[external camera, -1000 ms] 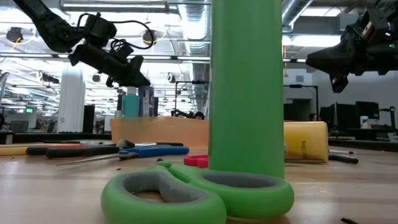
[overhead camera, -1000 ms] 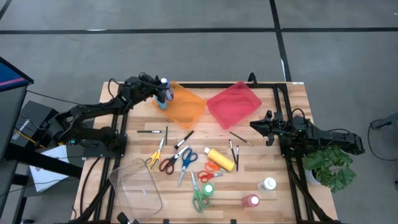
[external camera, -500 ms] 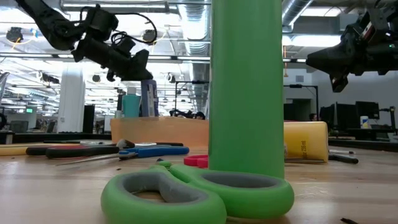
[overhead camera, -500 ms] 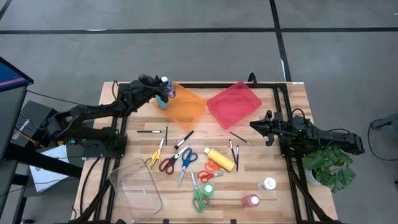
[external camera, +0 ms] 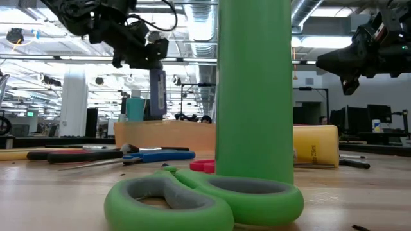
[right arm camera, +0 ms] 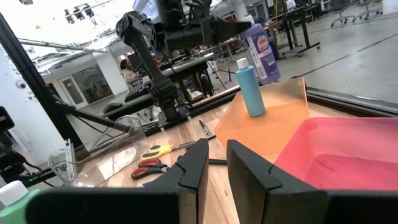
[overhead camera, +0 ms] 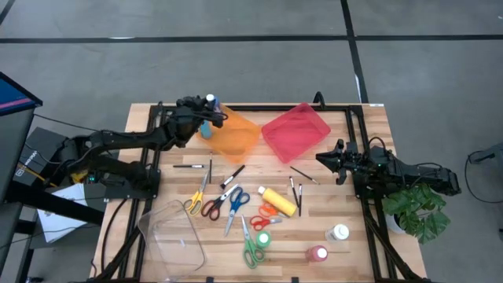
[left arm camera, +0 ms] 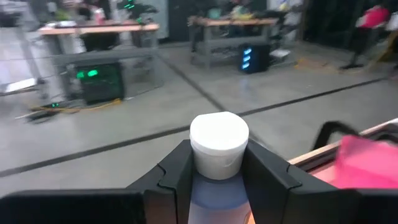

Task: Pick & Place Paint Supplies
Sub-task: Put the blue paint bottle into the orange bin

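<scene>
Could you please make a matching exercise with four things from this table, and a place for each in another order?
Things:
1. purple bottle
2. teal bottle
3. yellow bottle
4. green scissors

Places:
A. lying on the bare wood near the middle of the table
B. standing in the orange tray
C. held in the left gripper above the orange tray
D. lying by the table's front edge, beside the green bottle

Pairs: 1-C, 2-B, 3-A, 4-D
</scene>
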